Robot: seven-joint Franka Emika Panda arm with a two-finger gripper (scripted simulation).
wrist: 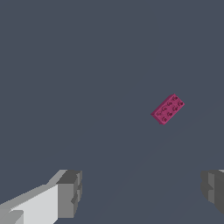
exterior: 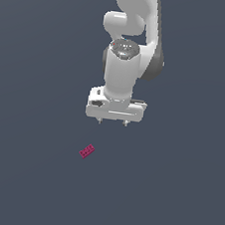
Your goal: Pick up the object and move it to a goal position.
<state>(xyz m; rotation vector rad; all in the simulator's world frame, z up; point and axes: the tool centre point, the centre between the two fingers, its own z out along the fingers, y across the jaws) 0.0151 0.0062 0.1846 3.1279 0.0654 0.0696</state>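
Observation:
The object, a tiny magenta-pink studded brick [exterior: 87,151], lies flat on the dark grey floor, turned at an angle. It also shows in the wrist view [wrist: 168,109]. My gripper [exterior: 113,121] hangs above the floor, up and toward the exterior view's right of the brick, not touching it. Its fingers are spread wide apart and hold nothing. In the wrist view the gripper [wrist: 142,192] shows two grey fingertips [wrist: 70,192] far apart, with the brick off beyond them.
The white arm [exterior: 127,51] rises behind the gripper toward the top of the exterior view. The dark grey floor [exterior: 26,173] spreads all around, with no other objects in sight.

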